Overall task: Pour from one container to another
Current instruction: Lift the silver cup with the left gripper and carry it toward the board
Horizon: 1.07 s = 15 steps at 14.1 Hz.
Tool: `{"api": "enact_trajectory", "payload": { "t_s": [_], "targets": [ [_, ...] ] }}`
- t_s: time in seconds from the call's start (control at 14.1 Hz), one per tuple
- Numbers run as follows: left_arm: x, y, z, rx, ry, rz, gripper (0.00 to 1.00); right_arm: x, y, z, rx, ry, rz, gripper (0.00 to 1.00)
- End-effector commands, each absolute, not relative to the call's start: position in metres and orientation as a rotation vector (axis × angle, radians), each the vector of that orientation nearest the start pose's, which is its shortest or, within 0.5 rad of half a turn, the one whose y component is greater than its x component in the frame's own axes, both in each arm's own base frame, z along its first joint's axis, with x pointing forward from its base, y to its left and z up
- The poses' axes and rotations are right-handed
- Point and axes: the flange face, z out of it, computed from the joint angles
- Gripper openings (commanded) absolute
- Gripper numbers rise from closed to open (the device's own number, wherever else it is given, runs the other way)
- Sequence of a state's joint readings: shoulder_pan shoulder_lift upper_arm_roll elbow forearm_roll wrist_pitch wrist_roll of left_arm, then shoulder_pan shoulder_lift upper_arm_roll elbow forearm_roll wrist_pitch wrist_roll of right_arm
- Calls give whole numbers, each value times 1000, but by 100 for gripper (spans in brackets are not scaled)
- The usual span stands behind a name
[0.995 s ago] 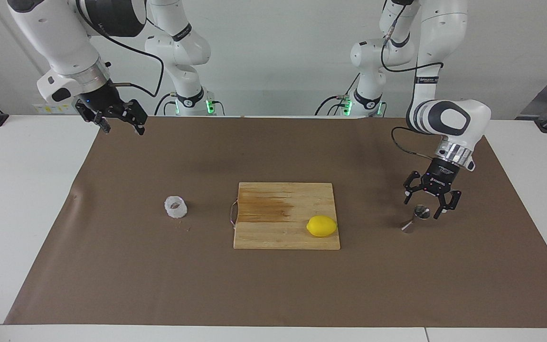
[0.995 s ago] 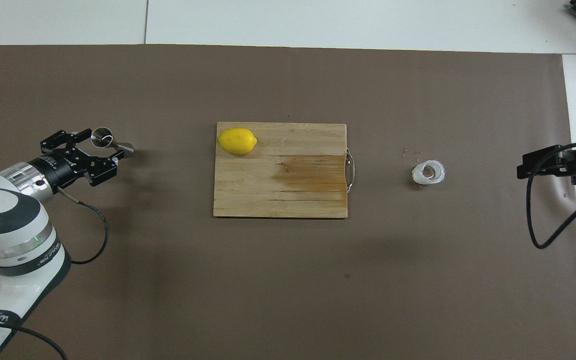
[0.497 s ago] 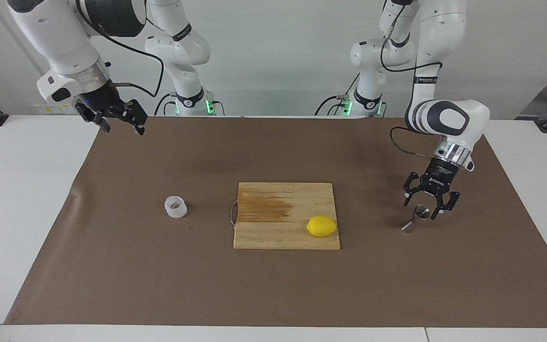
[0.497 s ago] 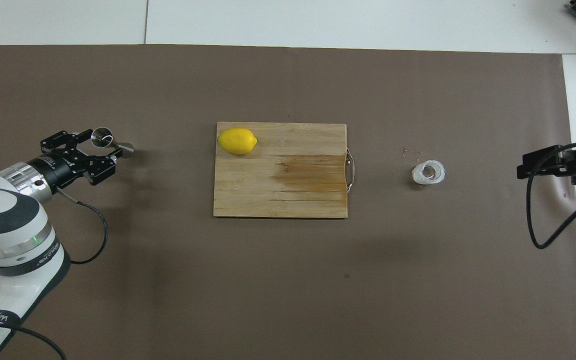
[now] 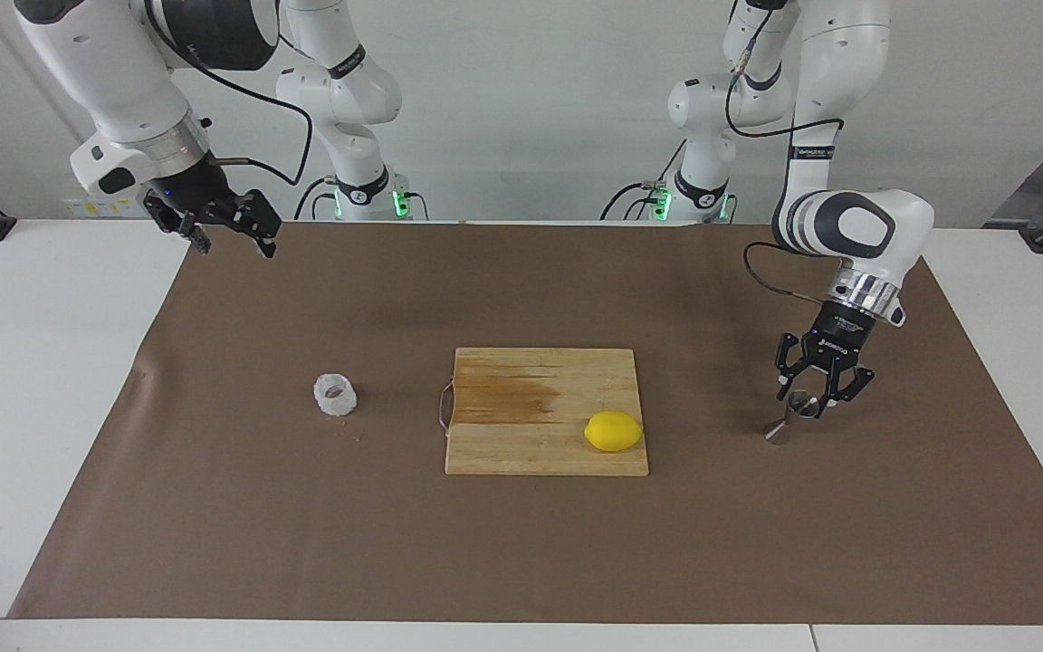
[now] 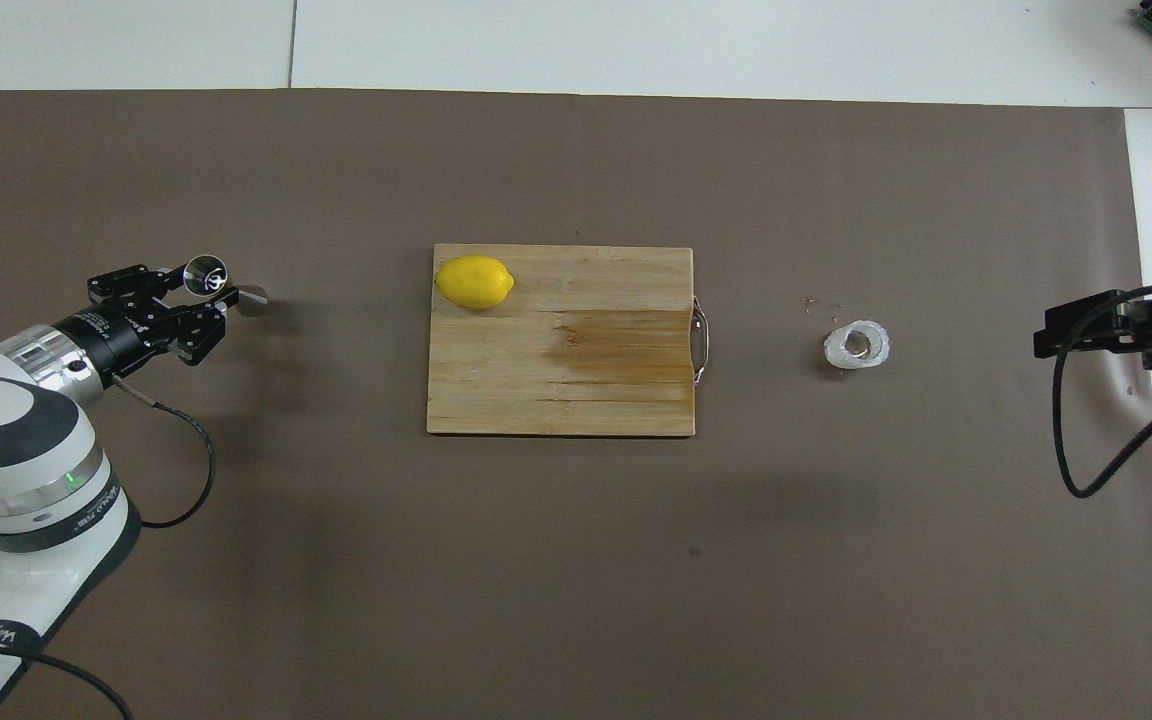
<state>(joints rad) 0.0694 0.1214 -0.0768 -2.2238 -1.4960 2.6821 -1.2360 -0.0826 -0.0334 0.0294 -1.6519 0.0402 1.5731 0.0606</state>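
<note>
A: left pincer (image 5: 808,397) has narrowed a lot in the last second. It was spread wide on both sides of the jigger (image 5: 791,417), now the fingers have drawn in round the upper cone

B: contact yet?

A: can't tell. In the facing view the fingertips sit right at the rim, but we can't see a firm pinch. We'd call it narrow and closing, not a confirmed hold

B: jigger moved?

A: no, same spot on the tabletop (image 5: 521,561), toward the left arm's end, well apart from the cutting board (image 5: 521,426). Not lifted

B: and the white cup (image 5: 335,396)?

A: untouched, upright on the brown mat toward the right arm's end, just beside the board's handle side. Lemon (image 5: 614,431) sits on the board's corner

B: right pincer (image 5: 230,237)?

A: spread wide, holding nothing, hanging up over the mat's corner by its own base. That arm waits, hasn't budged

B: so what does this mean for us?

A: we're at the grasp step on the jigger only. Nothing poured. Our guess: once the grip seats, the jigger gets brought toward the cup, or the right arm fetches the cup. The jigger is slick steel with a narrow waist, so we'd watch for it tipping or slipping as the fingers bite
</note>
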Motion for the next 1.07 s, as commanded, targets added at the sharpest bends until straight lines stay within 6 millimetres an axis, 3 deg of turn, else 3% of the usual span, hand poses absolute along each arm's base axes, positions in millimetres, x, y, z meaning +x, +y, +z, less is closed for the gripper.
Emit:
{"api": "enact_trajectory", "payload": {
  "t_s": [0.0,0.43,0.78,0.99],
  "targets": [
    [554,28,332,674,2188,-326,46,535,-25,607,-3074,146,74,100],
    [554,29,333,671,2187,-325,1,535,-25,607,-3074,146,74,100],
    [572,29,367,680,2114,-336,0,535,-25,607,-3074,146,74,100],
    [570,6,397,715,2055,-349,0,535,-25,607,-3074,146,74,100]
  ]
}}
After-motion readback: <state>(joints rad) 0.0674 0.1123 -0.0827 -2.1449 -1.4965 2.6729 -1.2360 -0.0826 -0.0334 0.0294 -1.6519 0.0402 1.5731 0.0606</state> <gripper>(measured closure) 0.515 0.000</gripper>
